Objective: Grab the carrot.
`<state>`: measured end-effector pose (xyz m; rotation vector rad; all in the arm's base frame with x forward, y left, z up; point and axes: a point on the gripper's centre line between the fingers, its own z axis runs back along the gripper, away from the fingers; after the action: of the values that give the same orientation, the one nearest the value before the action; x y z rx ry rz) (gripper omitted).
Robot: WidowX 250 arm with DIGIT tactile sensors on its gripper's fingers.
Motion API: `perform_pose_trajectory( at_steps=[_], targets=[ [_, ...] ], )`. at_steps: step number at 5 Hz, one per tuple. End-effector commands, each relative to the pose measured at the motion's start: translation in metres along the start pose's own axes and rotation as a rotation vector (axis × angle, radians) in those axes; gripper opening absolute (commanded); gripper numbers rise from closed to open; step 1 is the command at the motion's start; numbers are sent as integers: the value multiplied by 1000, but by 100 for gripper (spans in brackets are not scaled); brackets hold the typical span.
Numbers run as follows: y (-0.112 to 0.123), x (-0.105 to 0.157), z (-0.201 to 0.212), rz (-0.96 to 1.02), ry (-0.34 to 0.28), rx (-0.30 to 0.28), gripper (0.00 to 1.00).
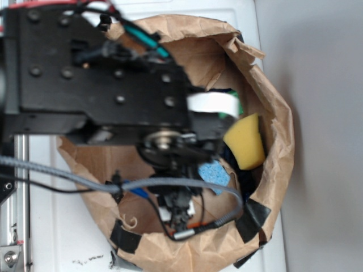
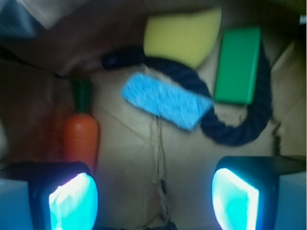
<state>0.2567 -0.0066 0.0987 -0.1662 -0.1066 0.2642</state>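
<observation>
The carrot (image 2: 81,136), orange with a dark green top, lies on the brown paper floor of the bag at the left of the wrist view, just beyond my left finger. My gripper (image 2: 154,199) is open and empty, its two glowing cyan pads wide apart with bare paper between them. In the exterior view the arm hangs over the bag and hides the carrot; the gripper (image 1: 178,212) is deep inside the bag.
A yellow sponge (image 2: 182,33), a blue sponge (image 2: 165,100), a green block (image 2: 237,64) and a dark blue rope (image 2: 230,124) lie further in. The paper bag walls (image 1: 278,113) ring everything. The yellow sponge (image 1: 245,141) and blue sponge (image 1: 214,174) show outside too.
</observation>
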Motion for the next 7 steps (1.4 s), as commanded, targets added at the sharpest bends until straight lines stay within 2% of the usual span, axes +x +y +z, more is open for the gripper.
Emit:
perform_pose_trajectory(
  at_steps=[1,2,4,6,7],
  targets=[
    [1,3,-20,48,-66,13,100],
    [-13,-10,-36,1,-86,16,100],
    [-42,-21,-40,-20,-12,-30,100],
    [-73,-24,-55,-3,-8,-61,100],
    [-85,-20,-57,-32,4,-131,100]
  ],
)
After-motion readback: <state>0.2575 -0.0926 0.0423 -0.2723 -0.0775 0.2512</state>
